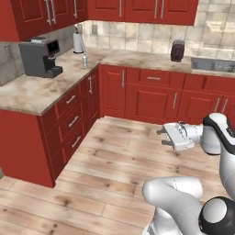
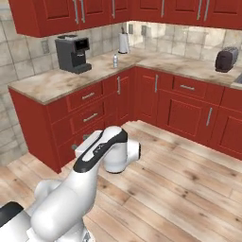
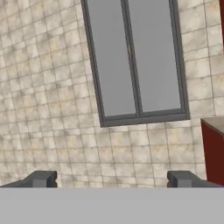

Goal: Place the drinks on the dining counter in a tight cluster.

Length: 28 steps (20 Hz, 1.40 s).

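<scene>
On the L-shaped wall table (image 1: pixel 32 94), going left to right, a dark coffee machine (image 1: pixel 40 57) stands along the left run. Near the back corner a small clear bottle (image 1: pixel 85 61) stands upright, with a white paper-towel roll (image 1: pixel 78 43) behind it by the tiled wall. Farther right along the back edge sits a dark toaster (image 1: pixel 177 50). Over the wooden floor (image 1: pixel 114 156) the white arm holds its end effector (image 1: pixel 161 137) empty, fingers (image 3: pixel 41 178) spread wide apart, facing a grey window (image 3: pixel 135 61) in a tiled wall.
</scene>
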### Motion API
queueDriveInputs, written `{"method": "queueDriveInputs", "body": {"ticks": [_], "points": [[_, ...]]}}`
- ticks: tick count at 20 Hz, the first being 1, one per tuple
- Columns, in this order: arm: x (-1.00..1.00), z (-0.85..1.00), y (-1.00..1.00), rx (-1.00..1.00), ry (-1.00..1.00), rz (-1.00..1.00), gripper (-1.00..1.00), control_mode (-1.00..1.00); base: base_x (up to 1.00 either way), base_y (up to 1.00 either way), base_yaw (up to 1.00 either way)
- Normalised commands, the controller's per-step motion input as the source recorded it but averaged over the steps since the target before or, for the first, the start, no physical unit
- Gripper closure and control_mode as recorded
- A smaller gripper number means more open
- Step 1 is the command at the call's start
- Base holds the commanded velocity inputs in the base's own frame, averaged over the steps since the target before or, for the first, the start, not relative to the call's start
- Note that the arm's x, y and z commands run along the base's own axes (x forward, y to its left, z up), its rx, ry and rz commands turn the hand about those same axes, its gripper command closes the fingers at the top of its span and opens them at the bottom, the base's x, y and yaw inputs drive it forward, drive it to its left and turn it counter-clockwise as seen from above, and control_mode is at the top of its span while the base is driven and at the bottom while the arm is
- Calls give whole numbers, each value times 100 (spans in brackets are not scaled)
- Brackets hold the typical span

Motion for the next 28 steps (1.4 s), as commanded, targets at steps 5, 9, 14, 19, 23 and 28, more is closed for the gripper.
{"method": "queueDriveInputs", "body": {"ticks": [5,9,14,19,23,28], "points": [[0,0,0,0,0,0,-100,100,81,-17,9],[0,0,0,0,0,0,-100,100,86,-17,2],[0,0,0,0,0,0,-100,100,87,-20,2],[0,0,0,0,0,0,-100,100,89,-12,7],[0,0,0,0,0,0,-100,100,88,-6,10],[0,0,0,0,0,0,-100,100,89,-6,8]]}}
